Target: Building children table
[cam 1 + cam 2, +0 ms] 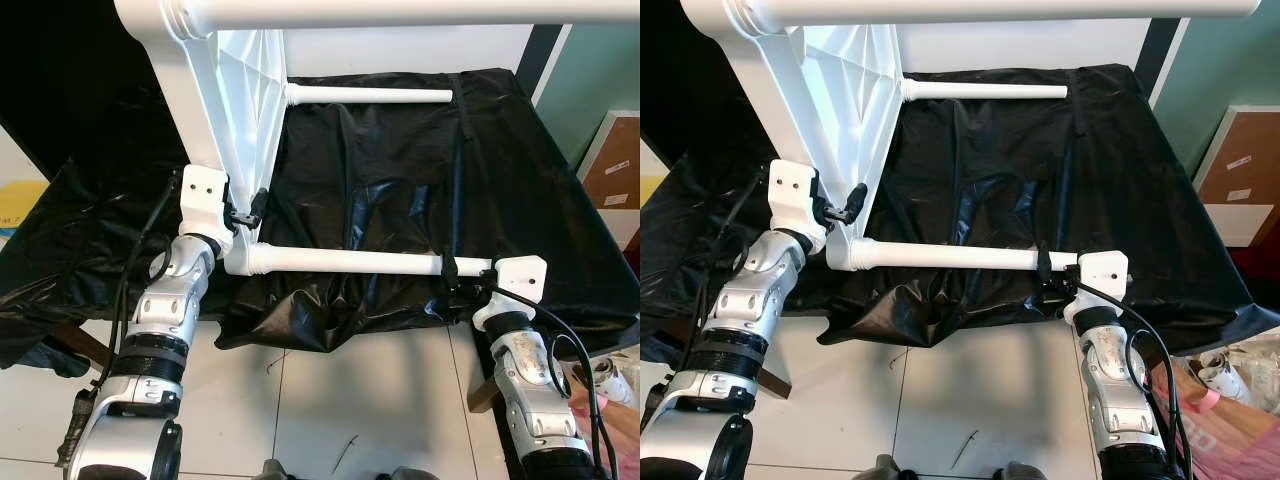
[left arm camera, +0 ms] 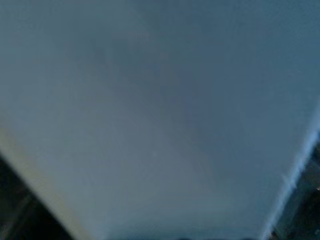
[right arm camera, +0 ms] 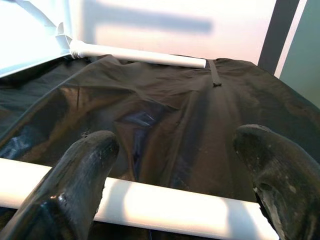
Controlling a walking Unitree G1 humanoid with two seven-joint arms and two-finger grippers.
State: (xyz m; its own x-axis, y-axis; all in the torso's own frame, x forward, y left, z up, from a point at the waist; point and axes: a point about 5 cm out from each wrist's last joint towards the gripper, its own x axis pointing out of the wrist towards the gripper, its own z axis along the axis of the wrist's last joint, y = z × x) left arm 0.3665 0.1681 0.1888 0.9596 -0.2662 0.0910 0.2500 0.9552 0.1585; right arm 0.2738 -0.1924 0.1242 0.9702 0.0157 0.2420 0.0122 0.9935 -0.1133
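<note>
A white children's table lies on its side on a black sheet [image 1: 420, 180]. Its tabletop [image 1: 235, 110] stands on edge at the left, and its round legs point to the right. My left gripper [image 1: 248, 210] is shut on the tabletop's lower edge, close above the socket of the near leg [image 1: 350, 262]. A pale blurred surface [image 2: 160, 115] shows close up in the left wrist view. My right gripper [image 1: 468, 272] is at the near leg's free end, open. Its fingers [image 3: 75, 175] rest spread across the leg [image 3: 165, 202]. A second leg [image 1: 370, 95] lies further back and a third [image 1: 400, 12] runs overhead.
The crumpled black sheet hangs over the front edge onto a pale tiled floor [image 1: 380, 400]. A cardboard box [image 1: 615, 165] stands at the right by a green wall. Pink and white things [image 1: 1230, 400] lie on the floor at the lower right.
</note>
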